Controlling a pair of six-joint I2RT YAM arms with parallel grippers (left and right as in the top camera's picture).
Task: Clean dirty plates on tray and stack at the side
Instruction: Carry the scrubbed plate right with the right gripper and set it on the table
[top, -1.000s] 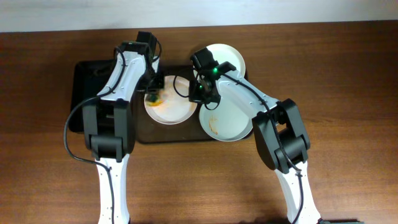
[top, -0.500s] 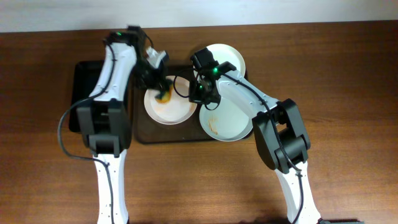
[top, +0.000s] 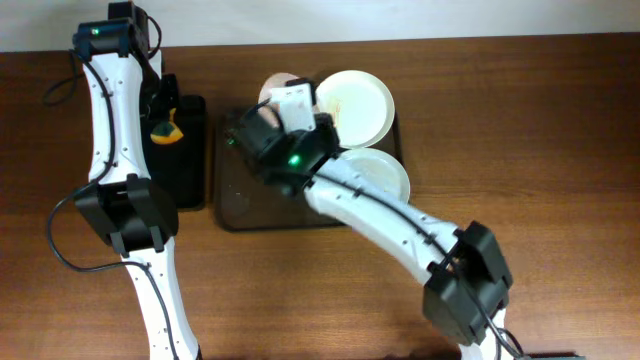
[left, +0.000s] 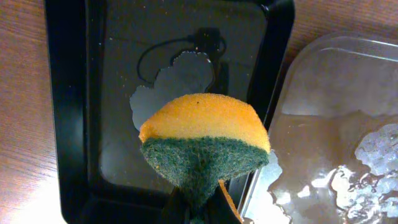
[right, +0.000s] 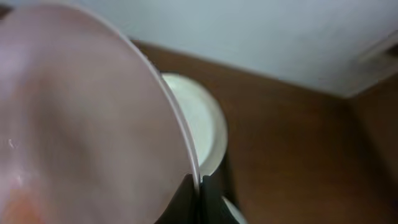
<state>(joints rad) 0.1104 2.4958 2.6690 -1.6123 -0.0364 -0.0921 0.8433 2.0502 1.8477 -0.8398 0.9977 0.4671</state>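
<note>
My right gripper (right: 199, 198) is shut on the rim of a dirty plate (right: 81, 124) and holds it tilted up above the dark brown tray (top: 235, 195). In the overhead view this plate (top: 279, 84) shows behind the right gripper (top: 271, 112). A white plate (top: 355, 100) lies at the tray's far right corner, and it also shows in the right wrist view (right: 200, 124). Another plate (top: 380, 172) lies below it, partly under my right arm. My left gripper (left: 194, 210) is shut on an orange and green sponge (left: 202, 140) over the black tray (left: 68, 93).
The glossy black tray (top: 192, 150) lies left of the brown tray, whose wet translucent rim (left: 329, 118) shows in the left wrist view. Brown table (top: 520, 120) surrounds both. A white wall runs along the far edge.
My left gripper moved left with the sponge, from the plate on the brown tray to over the black tray. My right gripper lifted that plate off the tray and tilted it up.
</note>
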